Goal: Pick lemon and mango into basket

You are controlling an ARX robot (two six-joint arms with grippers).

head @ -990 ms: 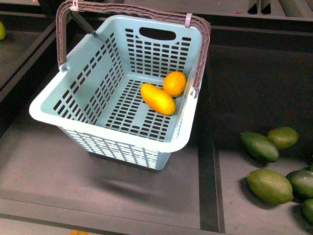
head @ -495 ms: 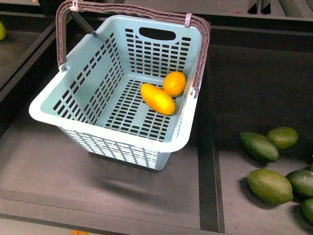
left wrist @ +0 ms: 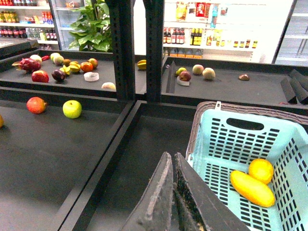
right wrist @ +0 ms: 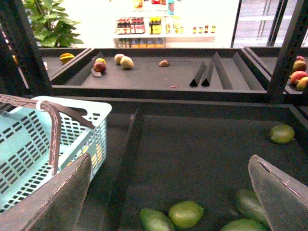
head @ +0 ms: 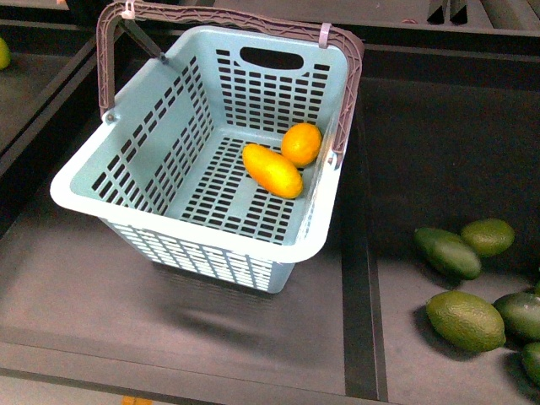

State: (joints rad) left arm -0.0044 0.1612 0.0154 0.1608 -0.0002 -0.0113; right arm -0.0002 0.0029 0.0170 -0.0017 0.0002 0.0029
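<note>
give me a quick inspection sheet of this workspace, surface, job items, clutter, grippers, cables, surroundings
surface: dark shelf tray with raised dividers, basket standing on it
job's things: lemon and mango lie touching inside the aqua basket, against its right wall; handle swung back
clutter: green fruits in the compartment right of the basket; a red fruit and green apple to the left
grippers: left gripper fingers pressed together, empty; right gripper wide open, empty; neither shows in the front view
cables: nothing seen
surroundings: shop shelving, more fruit trays behind, a leafy plant, drinks shelves
</note>
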